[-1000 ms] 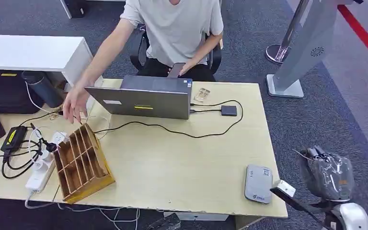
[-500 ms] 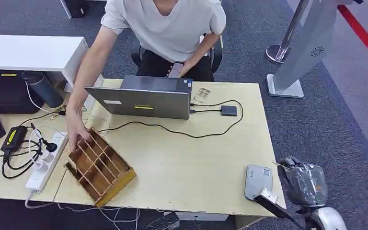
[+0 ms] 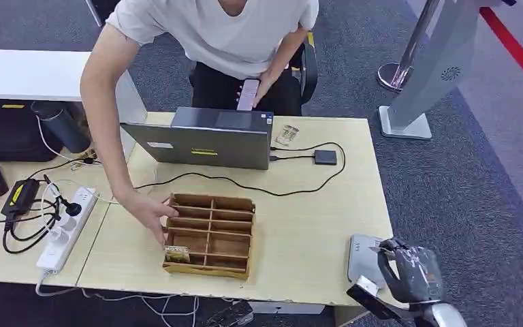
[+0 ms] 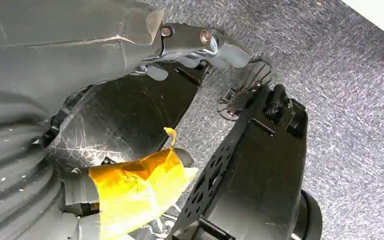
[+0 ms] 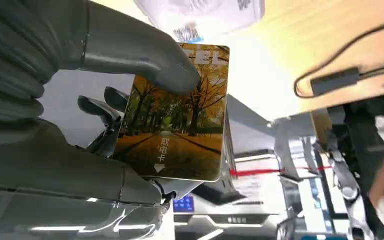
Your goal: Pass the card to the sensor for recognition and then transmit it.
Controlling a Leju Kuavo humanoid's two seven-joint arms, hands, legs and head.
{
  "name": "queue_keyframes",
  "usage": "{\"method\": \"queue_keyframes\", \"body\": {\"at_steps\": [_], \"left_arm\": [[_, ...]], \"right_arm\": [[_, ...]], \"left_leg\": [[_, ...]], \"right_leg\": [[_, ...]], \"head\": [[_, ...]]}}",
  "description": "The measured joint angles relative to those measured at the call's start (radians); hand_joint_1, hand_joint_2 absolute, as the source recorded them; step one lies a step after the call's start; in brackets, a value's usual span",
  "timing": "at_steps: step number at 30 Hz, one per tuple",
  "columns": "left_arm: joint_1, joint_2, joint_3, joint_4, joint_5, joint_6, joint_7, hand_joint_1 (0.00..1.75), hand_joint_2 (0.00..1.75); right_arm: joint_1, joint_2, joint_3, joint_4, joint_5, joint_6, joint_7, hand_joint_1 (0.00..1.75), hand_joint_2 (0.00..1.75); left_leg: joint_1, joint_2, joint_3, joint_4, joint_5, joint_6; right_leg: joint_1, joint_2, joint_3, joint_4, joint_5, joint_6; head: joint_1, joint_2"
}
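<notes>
Right wrist view: card (image 5: 175,120) pinched between thumb and fingers of our right hand (image 5: 80,110), picture side toward camera. Head view puts right hand (image 3: 408,272) just beside grey sensor (image 3: 362,255) at table (image 3: 299,204) corner. We judge presentation step in hand; next, lay card flat over sensor. Left hand (image 4: 80,150): finger state unclear.
</notes>
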Motion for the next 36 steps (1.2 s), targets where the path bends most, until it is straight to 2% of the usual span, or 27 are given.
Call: {"method": "queue_keyframes", "body": {"at_steps": [15, 36], "left_arm": [[0.003, 0.000, -0.001, 0.000, 0.028, 0.021, 0.003, 0.00, 1.75], [0.004, 0.005, -0.001, 0.000, 0.032, 0.033, 0.003, 0.00, 1.75]], "right_arm": [[-0.017, 0.015, 0.040, 0.077, -0.033, 0.003, 0.015, 1.75, 1.75], [-0.043, 0.019, 0.059, 0.083, -0.027, 0.001, 0.009, 1.75, 1.75]], "left_leg": [[0.000, 0.001, 0.001, 0.000, 0.001, 0.000], [0.000, 0.001, 0.000, 0.000, 0.004, -0.002]], "right_leg": [[0.000, 0.001, 0.000, 0.000, 0.000, 0.000], [0.000, 0.001, 0.000, 0.000, 0.003, 0.000]], "head": [[0.000, 0.000], [0.000, 0.000]]}}
